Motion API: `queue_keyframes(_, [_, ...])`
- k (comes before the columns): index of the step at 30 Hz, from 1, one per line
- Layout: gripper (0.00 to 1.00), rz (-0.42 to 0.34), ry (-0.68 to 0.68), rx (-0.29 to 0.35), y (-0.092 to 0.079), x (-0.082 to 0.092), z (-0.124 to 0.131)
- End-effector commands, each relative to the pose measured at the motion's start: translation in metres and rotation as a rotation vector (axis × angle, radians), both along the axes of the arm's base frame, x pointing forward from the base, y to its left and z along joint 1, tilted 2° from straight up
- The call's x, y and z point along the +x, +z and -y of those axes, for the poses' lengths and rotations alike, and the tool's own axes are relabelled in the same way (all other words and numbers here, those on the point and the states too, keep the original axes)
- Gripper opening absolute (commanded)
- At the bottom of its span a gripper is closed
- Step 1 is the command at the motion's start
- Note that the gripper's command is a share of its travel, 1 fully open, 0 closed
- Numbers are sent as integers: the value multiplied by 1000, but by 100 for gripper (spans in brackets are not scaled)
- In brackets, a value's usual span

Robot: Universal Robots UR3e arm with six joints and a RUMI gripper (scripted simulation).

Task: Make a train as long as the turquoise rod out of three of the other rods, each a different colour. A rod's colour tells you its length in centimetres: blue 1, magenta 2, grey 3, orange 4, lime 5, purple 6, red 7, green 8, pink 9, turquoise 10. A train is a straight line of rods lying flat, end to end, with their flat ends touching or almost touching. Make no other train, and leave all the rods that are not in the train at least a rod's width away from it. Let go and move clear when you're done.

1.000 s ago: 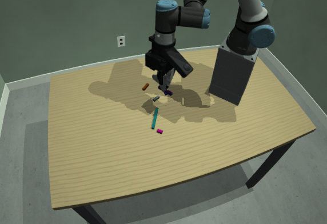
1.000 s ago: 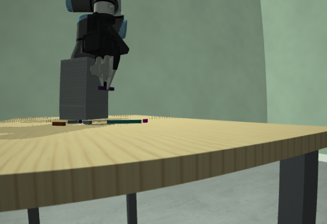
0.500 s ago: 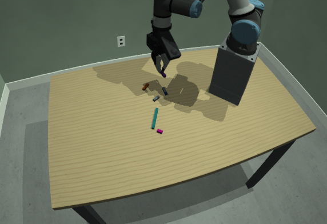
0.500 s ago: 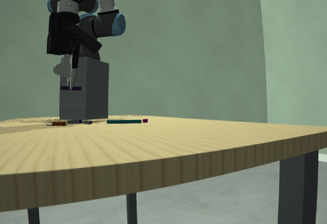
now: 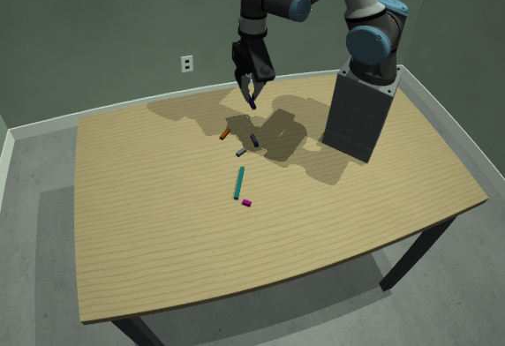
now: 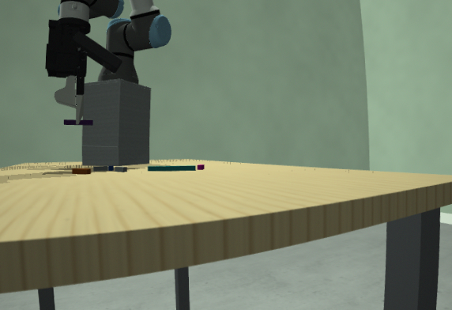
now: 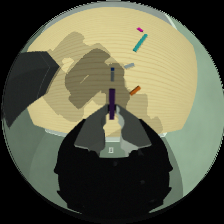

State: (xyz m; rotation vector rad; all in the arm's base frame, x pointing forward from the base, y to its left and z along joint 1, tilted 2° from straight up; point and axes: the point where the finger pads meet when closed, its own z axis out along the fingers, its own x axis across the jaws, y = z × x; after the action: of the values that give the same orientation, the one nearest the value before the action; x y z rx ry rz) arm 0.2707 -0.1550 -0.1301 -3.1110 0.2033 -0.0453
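My gripper (image 5: 252, 100) (image 6: 78, 121) (image 7: 111, 105) is shut on the purple rod (image 5: 252, 105) (image 6: 88, 122) (image 7: 112, 96), holding it level, high above the table. A grey rod (image 5: 252, 137) (image 6: 100, 168) (image 7: 112, 77) lies in the arm's shadow. The small blue rod (image 5: 256, 144) (image 6: 111, 168) (image 7: 112, 69) is in line with its end, seemingly touching it. The turquoise rod (image 5: 239, 183) (image 6: 171, 168) (image 7: 140, 43) lies farther toward the front of the top view.
A second grey rod (image 5: 241, 152) (image 6: 121, 169) (image 7: 129, 66) lies slanted close to the blue rod. An orange rod (image 5: 225, 134) (image 6: 81, 171) (image 7: 135, 90) lies apart to the left in the top view. A magenta rod (image 5: 246, 203) (image 6: 201, 167) (image 7: 140, 30) lies near the turquoise rod's end.
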Motion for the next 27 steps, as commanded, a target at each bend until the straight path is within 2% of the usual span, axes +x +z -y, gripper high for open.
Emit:
queue_keyframes(1, [0,1,-5,-1,0,0,2])
queue_keyframes(16, [0,1,-5,-1,0,0,2])
queue_keyframes(27, [0,1,-5,-1,-9,0,2])
